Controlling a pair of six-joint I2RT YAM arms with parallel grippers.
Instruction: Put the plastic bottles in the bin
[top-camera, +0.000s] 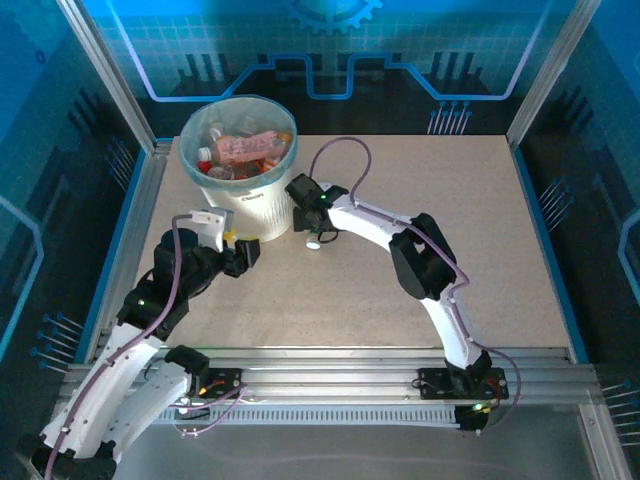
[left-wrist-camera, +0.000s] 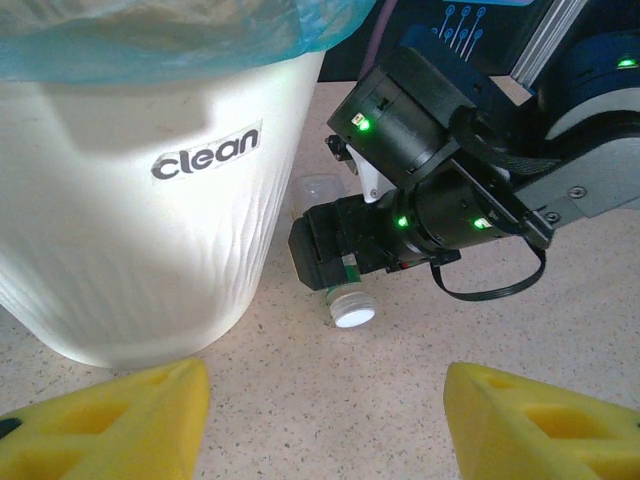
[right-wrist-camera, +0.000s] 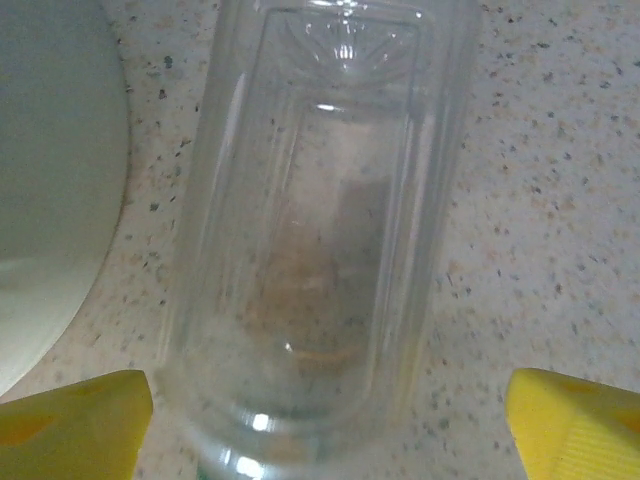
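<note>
Right wrist view, right claw (right-wrist-camera: 330, 410) spread wide, gripping nothing, clear bottle (right-wrist-camera: 320, 230) lying on table (right-wrist-camera: 540, 200) between its yellow fingertips (right-wrist-camera: 80, 410), bin (right-wrist-camera: 50, 180) wall just left of claw, left claw (left-wrist-camera: 320, 400) spread too, empty, bin ahead-left of it, other bottles (top-camera: 245, 148) inside bin.

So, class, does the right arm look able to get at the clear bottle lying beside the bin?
Probably yes: its end effector straddles the bottle, fingers open on either side; the bin stands close but apart.
</note>
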